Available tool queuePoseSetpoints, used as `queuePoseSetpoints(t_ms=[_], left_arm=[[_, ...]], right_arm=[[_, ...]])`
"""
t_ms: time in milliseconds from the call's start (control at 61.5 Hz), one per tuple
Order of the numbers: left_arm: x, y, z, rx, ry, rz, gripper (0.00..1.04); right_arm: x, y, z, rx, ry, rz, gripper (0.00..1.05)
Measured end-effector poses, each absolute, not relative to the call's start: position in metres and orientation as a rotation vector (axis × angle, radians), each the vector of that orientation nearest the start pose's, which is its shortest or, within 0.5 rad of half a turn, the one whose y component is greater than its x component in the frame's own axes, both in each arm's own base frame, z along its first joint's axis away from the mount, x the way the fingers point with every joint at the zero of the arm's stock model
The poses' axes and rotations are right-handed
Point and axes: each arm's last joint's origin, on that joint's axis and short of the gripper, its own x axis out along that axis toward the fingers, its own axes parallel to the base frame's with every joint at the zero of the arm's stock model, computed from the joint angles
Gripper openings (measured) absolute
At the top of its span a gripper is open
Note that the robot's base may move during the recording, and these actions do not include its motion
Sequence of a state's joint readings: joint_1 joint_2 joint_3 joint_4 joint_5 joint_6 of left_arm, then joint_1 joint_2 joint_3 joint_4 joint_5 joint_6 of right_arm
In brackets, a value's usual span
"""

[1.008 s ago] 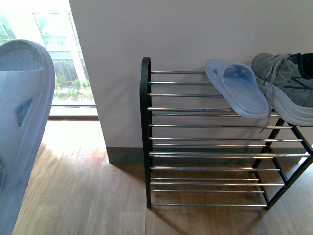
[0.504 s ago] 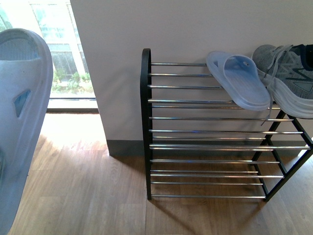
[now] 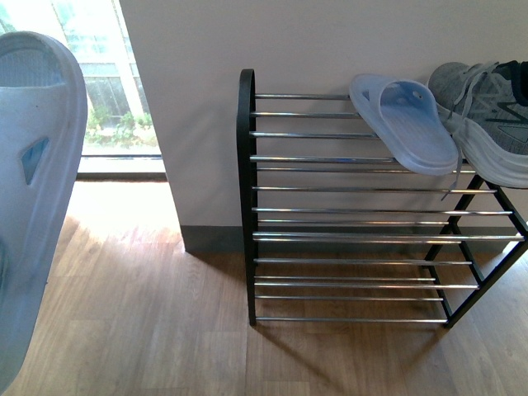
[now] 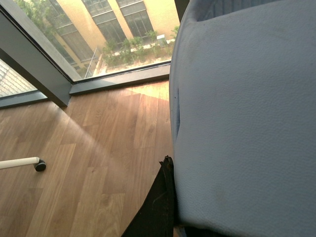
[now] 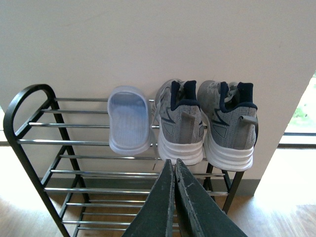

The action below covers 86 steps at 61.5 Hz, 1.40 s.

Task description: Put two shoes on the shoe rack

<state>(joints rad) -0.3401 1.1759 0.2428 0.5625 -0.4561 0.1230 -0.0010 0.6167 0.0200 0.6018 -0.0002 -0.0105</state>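
One slide sandal [image 3: 406, 124] and two grey sneakers [image 5: 205, 123] are set at the right end of the shoe rack's [image 3: 247, 206] top shelf. The right gripper [image 5: 174, 168] is closed, empty. The second sandal [image 4: 247, 113] is carried at the left gripper, whose jaws cannot be made out.

We take the shoe rack [image 3: 363, 210] as our landmark: it stands on the floor [image 3: 165, 330] with its back against the wall [image 3: 313, 41], and on its top shelf, toward its right end, lies one slide sandal [image 3: 406, 124] with two sneakers [image 5: 185, 118] [image 5: 228, 121] side by side just to its right, all three with toes to the wall. Well to the rack's left, close to our front camera, we see the other slide sandal [image 3: 33, 198] held off the floor, the window [image 3: 99, 91] behind it.
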Motion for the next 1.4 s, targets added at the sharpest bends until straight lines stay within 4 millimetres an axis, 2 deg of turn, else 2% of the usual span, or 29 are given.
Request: queuePoseSetpoints(t_ms=[471,1057,1187,1398], left_arm=[[0.193,-0.055,0.152,0.265,0.349,0.094,0.02],[0.193,-0.055,0.152,0.265,0.349,0.094,0.02],[0.193,-0.055,0.152,0.266,0.349,0.094,0.02],[0.193,-0.055,0.152,0.266,0.349,0.094,0.02]], right_arm=[[0.12,0.0,0.173,-0.011,-0.02,-0.001,0.01],[0.108,0.0,0.173,-0.011,-0.02,-0.001,0.01],[0.098,0.0,0.169,-0.01,-0.003,0.0,0.01],[0.097,0.0,0.17,-0.01,-0.014,-0.001,0.01]])
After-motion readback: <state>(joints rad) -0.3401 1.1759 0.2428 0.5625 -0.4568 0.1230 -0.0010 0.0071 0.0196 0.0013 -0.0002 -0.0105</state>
